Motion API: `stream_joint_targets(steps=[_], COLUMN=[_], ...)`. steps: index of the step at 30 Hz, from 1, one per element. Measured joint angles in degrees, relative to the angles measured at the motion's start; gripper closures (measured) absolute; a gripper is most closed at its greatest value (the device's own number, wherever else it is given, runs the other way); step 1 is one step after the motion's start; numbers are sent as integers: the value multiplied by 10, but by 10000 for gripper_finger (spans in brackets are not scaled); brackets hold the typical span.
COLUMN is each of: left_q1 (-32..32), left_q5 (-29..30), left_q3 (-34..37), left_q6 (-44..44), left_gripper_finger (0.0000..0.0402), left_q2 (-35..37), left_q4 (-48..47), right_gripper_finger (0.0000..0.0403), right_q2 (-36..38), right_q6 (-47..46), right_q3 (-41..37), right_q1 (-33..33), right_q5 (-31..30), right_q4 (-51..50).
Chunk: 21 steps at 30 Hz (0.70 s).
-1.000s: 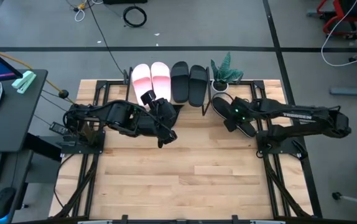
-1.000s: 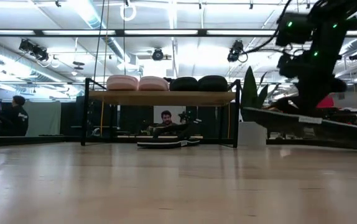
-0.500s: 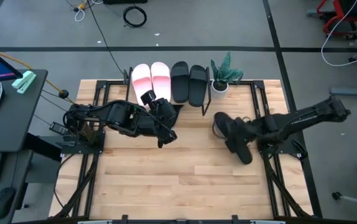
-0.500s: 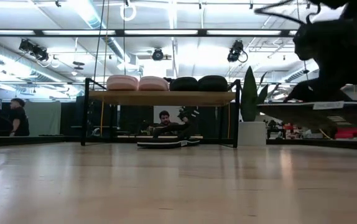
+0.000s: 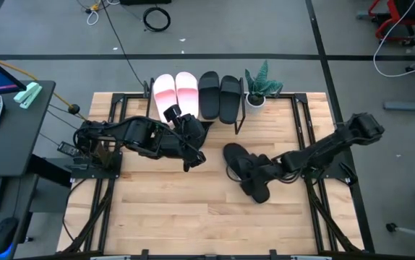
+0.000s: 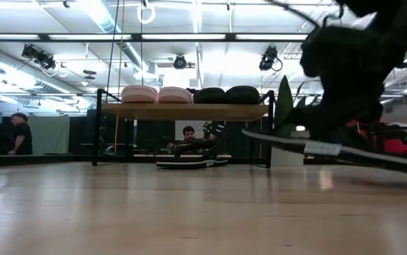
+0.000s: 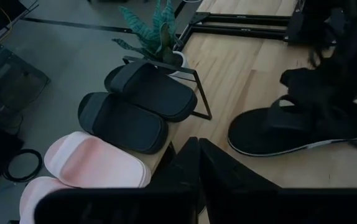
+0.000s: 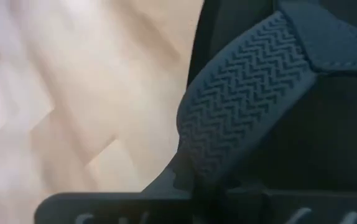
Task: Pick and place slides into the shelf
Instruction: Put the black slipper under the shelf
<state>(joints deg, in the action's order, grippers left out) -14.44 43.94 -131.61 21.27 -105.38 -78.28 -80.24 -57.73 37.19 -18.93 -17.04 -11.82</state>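
Note:
Two pale pink slides (image 5: 175, 90) and two black slides (image 5: 220, 97) lie side by side on the shelf's wood top (image 6: 186, 110). One thin black flip-flop (image 6: 184, 163) rests on the table under the shelf. My right gripper (image 5: 262, 172) is shut on the second black flip-flop (image 5: 242, 167) over the table's middle, right of centre. My left gripper (image 5: 191, 157) waits shut in front of the shelf, touching nothing. My right gripper holds the flip-flop by its strap region (image 7: 303, 93), coming at it from above; the ribbed strap (image 8: 247, 93) fills the right wrist view and hides the fingertips. The sole (image 6: 331, 145) hangs below the gripper, lifted clear of the table and slightly tilted.
A small potted plant (image 5: 260, 83) stands at the shelf's right end. Black frame rails run along both sides of the table. The wood surface nearer than the arms is bare. People stand in the room behind the table.
My right gripper has carried the flip-flop from beside the plant toward the table's left and near edges, keeping it lifted and staying shut on it. The flip-flop looms larger in the low view than before. The left arm has kept still.

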Motion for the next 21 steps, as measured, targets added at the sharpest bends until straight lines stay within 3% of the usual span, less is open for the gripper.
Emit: stream_joint_targets(steps=[5, 15, 21], left_q1=[0, 0, 0], left_q5=[0, 0, 0], left_q3=[0, 0, 0], left_q6=[0, 1, 9], left_gripper_finger=[379, 390, 382], left_q2=[0, 0, 0], left_q4=[0, -14, -38], right_gripper_finger=[394, 387, 348], right_q2=[-40, -90, -88], right_q6=[-33, 90, 128], right_q3=[0, 0, 0], right_q1=[32, 68, 69], right_q5=[-19, -15, -10], right_q4=[27, 139, 138])
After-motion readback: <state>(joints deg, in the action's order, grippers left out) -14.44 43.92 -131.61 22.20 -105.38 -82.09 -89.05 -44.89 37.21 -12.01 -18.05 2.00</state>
